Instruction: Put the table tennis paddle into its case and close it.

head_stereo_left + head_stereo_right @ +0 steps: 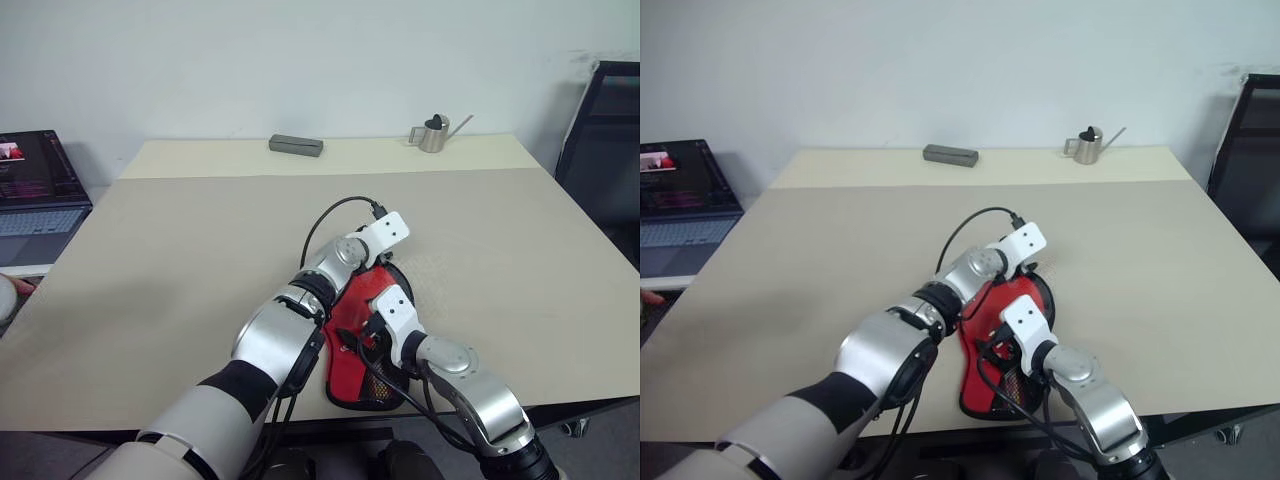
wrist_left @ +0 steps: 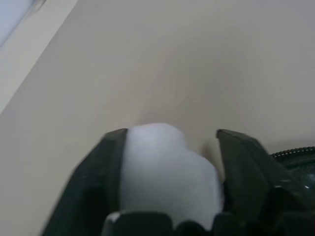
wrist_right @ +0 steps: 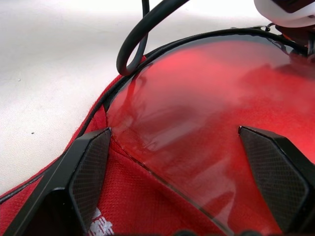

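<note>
Red case (image 1: 352,330) lies flat near the front edge of the beige table (image 1: 180,260), round end toward the back edge, black edging around the rim, black mesh at the near end (small white logo visible in the right wrist view). The red paddle face (image 3: 206,123), glossy, sits inside the case. Left gripper (image 2: 170,162): jaws apart, a white ball between them, over the case's far rim. Right gripper (image 3: 172,162): jaws wide apart, empty, poised over the case.
</note>
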